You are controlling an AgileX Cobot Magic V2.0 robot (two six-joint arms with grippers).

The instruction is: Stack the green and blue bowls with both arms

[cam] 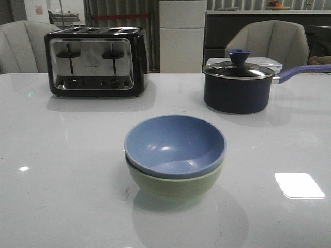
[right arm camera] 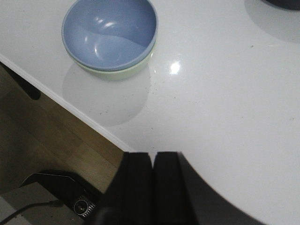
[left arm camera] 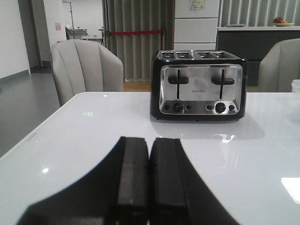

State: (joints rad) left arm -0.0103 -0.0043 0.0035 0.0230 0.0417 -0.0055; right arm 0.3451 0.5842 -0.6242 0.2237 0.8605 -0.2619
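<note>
The muted blue bowl sits nested inside the pale sage green bowl near the middle front of the white table. Both show in the right wrist view, blue bowl on green bowl, close to the table's edge. My left gripper is shut and empty, well above the table, facing the toaster. My right gripper is shut and empty, above the table's edge, well away from the bowls. Neither arm shows in the front view.
A black and chrome toaster stands at the back left, also in the left wrist view. A dark navy lidded pot with a purple handle stands at the back right. Chairs stand behind the table. The floor lies past the table edge.
</note>
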